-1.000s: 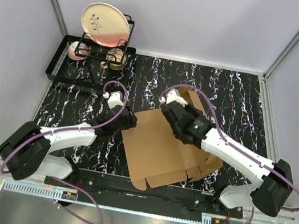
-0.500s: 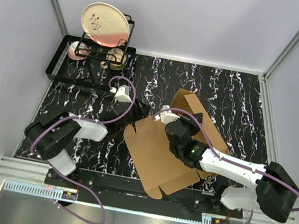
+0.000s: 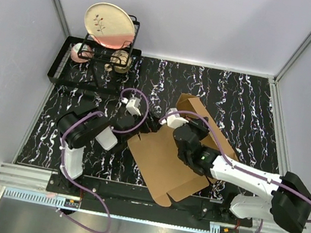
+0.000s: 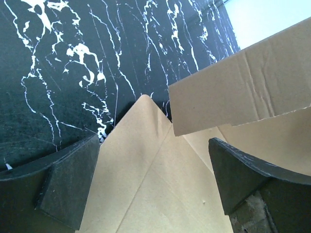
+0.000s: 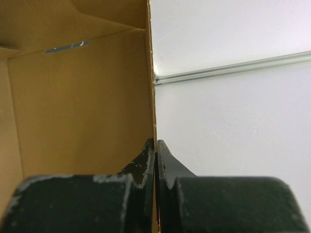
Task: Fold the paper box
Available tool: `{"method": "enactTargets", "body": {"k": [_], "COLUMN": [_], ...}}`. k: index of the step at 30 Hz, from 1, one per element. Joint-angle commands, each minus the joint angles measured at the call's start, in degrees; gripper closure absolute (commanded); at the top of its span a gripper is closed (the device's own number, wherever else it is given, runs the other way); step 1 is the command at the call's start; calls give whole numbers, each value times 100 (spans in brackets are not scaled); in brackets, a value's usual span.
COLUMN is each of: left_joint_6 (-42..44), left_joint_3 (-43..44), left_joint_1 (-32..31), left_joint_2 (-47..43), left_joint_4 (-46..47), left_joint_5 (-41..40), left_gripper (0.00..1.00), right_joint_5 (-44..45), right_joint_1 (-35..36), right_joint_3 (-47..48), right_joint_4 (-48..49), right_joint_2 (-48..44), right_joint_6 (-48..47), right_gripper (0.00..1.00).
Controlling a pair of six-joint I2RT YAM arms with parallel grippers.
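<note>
The paper box (image 3: 159, 162) is a brown cardboard sheet lying partly folded on the black marbled table, with one panel (image 3: 196, 108) raised at its far side. My left gripper (image 3: 153, 122) is at the box's far-left corner. In the left wrist view its jaws (image 4: 155, 182) stand wide open, with the flat cardboard (image 4: 146, 194) below them and touching neither pad. A raised flap (image 4: 243, 87) crosses just ahead. My right gripper (image 3: 181, 134) is shut on the thin edge of an upright box panel (image 5: 82, 97), pinched between its fingertips (image 5: 155, 148).
A black dish rack (image 3: 69, 74) stands at the back left, holding a cream plate (image 3: 108, 24) and small cups (image 3: 120, 59). White walls close in the table on three sides. Purple cables loop over both arms.
My left gripper slid right to the box's far-left corner and opened wide, and its elbow drew in. The right gripper kept its pinch on the panel; the box shifted slightly.
</note>
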Motion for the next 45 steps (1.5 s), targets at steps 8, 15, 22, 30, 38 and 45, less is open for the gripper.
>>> {"method": "enactTargets", "body": {"k": [8, 15, 22, 30, 38, 45], "left_joint_6": [-1308, -502, 130, 580, 553, 633], "left_joint_3": [272, 246, 606, 1411, 762, 422], "left_joint_1": [628, 867, 718, 410, 744, 673], "left_joint_2": [396, -331, -1273, -1836, -1564, -1221], "left_joint_4": [2499, 1746, -567, -3217, -1855, -930], "left_joint_5": [667, 1064, -59, -703, 378, 562], "left_gripper": [1, 1, 1, 1, 2, 8], "right_joint_5": [-445, -515, -480, -410, -427, -647], "right_joint_1": [59, 50, 50, -3, -11, -11], "right_joint_3": [91, -41, 143, 530, 566, -40], "right_joint_4": [-796, -804, -813, -743, 178, 1295], "right_joint_2": [-599, -811, -468, 120, 376, 508], "right_joint_6": [1140, 1166, 1009, 518, -870, -2102], "right_gripper": [95, 95, 94, 95, 96, 96]}}
